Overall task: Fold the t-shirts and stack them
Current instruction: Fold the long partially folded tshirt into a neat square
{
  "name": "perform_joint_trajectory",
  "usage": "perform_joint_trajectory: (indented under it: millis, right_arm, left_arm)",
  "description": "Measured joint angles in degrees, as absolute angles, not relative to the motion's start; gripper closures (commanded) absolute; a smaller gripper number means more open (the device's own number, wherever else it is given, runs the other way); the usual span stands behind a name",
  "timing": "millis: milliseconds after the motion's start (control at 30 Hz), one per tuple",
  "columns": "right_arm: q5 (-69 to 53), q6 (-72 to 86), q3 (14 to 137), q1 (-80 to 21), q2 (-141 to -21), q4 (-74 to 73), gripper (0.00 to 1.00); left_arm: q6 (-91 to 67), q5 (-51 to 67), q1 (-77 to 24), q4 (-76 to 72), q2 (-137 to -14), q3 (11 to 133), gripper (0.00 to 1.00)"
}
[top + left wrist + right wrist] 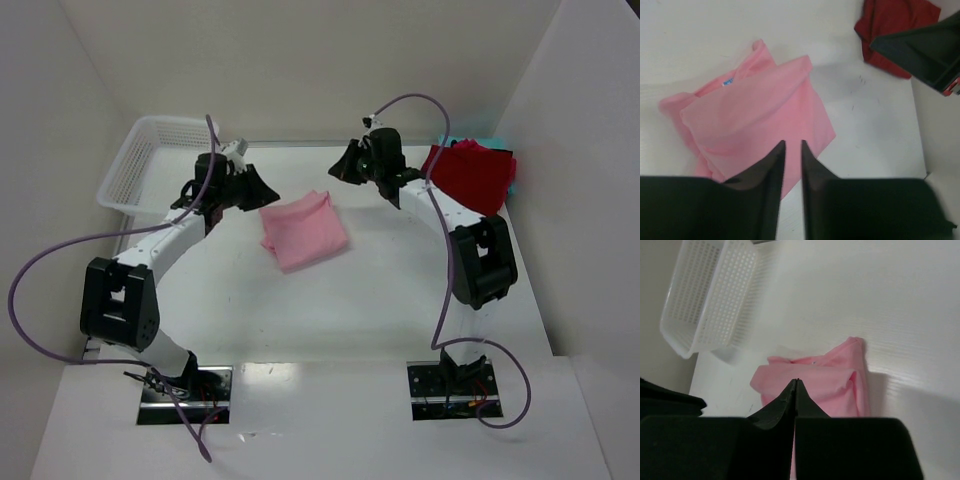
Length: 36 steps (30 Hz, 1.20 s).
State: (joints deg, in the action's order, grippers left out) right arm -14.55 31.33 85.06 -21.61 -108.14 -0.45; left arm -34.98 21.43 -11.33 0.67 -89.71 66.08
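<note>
We hold our left hand (793,143) slightly apart and empty, our right hand (796,381) pressed together. Between them the folded pink tee (303,231) lies on the worktop (380,290), with the dark red shirt (470,172) far right.

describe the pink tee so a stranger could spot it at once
On the white table, look at the middle. The pink tee lies there folded, alone. It is pale pink; the red tee sits far right, the basket far left.

basket (135,165): wht mesh, far-L corner | table (350,300): wht, walls 3 sides
</note>
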Motion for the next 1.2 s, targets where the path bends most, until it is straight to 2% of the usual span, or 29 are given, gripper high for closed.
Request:
perform_joint_trajectory:
  millis: [133, 300, 500, 1067, 1200]
  right_arm:
    - [-21.63, 31.40, 81.67, -21.58, -107.85, 2.00, 1.00]
    - [-30.89, 30.46, 81.10, -21.58, -113.25, 2.68, 1.00]
    - [-35.31, 27.46, 81.78, -21.58, -119.55, 1.65, 1.00]
    - [-37.04, 23.42, 107.37, -21.56, -138.76, -5.74, 1.00]
    - [-37.12, 22.72, 109.32, -21.43, -140.90, -6.52, 1.00]
  left_arm:
    - [-36.21, 24.18, -14.13, -4.40, -90.35, 61.12, 0.84]
    - [-36.67, 25.65, -19.11, -7.18, -95.13, 59.75, 0.84]
    - [-38.46, 23.53, -20.53, -8.99, -101.01, 60.84, 0.83]
    - [-40.49, 17.96, -13.74, -9.30, -115.87, 73.49, 0.82]
    - [-40.51, 17.98, -11.20, -9.43, -118.15, 74.46, 0.80]
